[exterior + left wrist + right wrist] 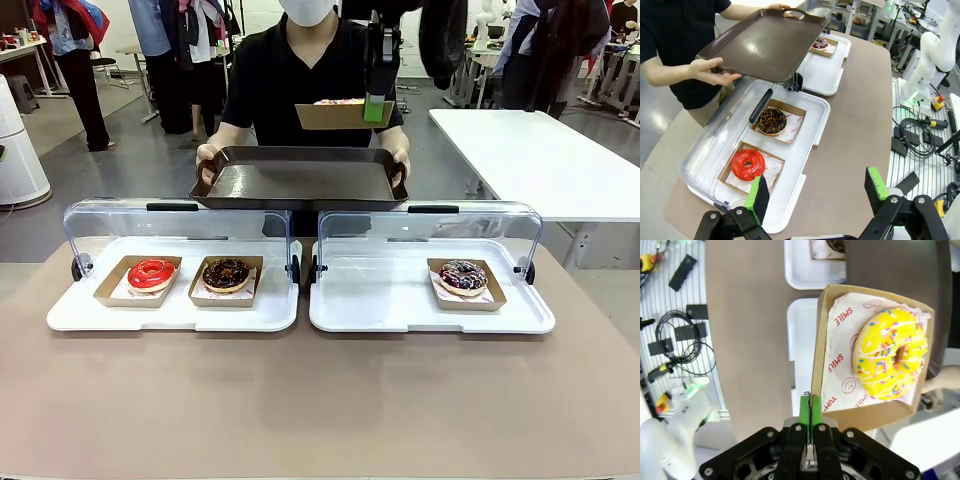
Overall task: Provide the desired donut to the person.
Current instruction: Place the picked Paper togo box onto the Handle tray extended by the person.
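A yellow sprinkled donut lies on paper in a brown cardboard tray. My right gripper is shut on that tray's side wall. In the front view the right gripper holds the cardboard tray in the air just above the dark serving tray, which the person holds in both hands at the far side. My left gripper stands open with nothing between its fingers, held high up, well away from the left white case and the red donut.
Two white display cases with raised clear lids stand side by side. The left case holds a red donut and a chocolate donut. The right case holds a dark sprinkled donut. The brown tabletop lies in front.
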Motion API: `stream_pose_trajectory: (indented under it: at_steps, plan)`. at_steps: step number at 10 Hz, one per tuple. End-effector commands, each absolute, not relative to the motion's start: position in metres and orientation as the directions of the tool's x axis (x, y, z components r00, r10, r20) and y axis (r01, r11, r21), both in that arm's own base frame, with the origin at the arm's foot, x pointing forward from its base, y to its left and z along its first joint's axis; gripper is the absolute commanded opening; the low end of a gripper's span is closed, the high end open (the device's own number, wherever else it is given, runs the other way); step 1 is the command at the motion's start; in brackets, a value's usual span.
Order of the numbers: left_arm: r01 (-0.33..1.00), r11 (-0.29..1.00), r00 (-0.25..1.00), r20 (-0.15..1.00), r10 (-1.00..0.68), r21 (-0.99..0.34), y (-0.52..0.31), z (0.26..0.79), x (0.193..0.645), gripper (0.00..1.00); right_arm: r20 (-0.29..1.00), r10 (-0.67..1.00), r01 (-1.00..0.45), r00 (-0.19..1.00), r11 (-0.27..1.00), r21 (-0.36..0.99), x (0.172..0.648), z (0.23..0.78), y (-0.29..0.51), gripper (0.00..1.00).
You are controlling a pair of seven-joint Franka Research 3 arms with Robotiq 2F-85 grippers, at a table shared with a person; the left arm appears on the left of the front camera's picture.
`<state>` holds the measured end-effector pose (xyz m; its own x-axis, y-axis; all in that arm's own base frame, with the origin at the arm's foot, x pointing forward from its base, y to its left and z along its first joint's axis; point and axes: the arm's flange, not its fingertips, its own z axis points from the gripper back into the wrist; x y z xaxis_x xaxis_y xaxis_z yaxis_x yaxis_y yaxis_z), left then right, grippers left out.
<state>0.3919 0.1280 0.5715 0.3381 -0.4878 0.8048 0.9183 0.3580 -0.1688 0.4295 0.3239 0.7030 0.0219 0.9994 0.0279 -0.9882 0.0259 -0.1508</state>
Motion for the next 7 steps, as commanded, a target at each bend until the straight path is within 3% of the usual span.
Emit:
stream_pose_trajectory:
  at_steps: [1, 3, 7]
  plan:
    - [0.920, 0.355, 0.334, 0.809, -0.483, -0.167, 0.129, 0.572, 0.391, 1.00, 0.004, 0.999, -0.987, -0.037, -0.036, -0.155, 0.465, 0.700, 0.334, 0.02]
    - [0.920, 0.355, 0.334, 0.809, -0.483, -0.167, 0.129, 0.572, 0.391, 1.00, -0.016, 1.000, -0.989, 0.016, 0.013, -0.145, 0.497, 0.686, 0.323, 0.02]
    - [0.920, 0.355, 0.334, 0.809, -0.483, -0.167, 0.129, 0.572, 0.391, 1.00, -0.015, 1.000, -0.993, 0.004, 0.002, -0.115, 0.554, 0.642, 0.282, 0.02]
